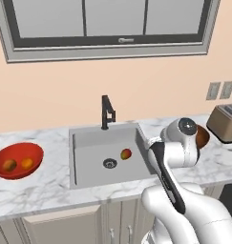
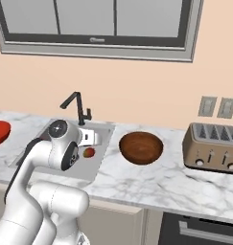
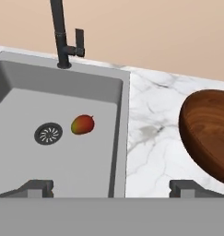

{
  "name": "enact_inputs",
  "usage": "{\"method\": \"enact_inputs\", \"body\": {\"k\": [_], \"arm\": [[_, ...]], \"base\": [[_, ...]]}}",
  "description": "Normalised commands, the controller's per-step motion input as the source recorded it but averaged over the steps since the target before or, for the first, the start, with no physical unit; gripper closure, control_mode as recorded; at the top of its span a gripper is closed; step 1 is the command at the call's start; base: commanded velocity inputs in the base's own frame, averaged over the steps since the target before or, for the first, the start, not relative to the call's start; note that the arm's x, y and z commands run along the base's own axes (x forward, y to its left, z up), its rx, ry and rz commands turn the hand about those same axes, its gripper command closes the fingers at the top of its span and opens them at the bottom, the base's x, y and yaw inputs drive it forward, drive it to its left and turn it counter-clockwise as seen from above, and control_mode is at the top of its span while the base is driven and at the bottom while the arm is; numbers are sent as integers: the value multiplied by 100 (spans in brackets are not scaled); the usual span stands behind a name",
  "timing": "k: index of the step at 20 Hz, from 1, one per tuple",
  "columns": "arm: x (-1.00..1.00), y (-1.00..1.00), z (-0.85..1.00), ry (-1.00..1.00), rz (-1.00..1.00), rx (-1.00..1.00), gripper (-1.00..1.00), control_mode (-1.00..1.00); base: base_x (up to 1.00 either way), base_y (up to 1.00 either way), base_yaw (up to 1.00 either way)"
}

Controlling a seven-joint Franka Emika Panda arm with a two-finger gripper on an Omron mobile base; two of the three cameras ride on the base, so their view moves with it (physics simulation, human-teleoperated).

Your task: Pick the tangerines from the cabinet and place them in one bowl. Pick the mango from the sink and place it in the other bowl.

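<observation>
sink (image 1: 89,162): grey basin at the counter's centre | red bowl (image 1: 17,159): at 9 o'clock of the sink, two tangerines (image 1: 18,164) inside | brown bowl (image 2: 141,147): at 3 o'clock | gripper (image 3: 111,188): jaws wide apart, holding nothing | mango (image 3: 83,124): on basin floor, at 3 o'clock of the drain (image 3: 48,133)
</observation>
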Motion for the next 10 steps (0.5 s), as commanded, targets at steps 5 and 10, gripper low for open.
{"method": "enact_inputs", "body": {"k": [5,10], "arm": [[0,0,0,0,0,0,-100,100],[0,0,0,0,0,0,-100,100]], "base": [[24,-27,-20],[35,-22,-2]]}}
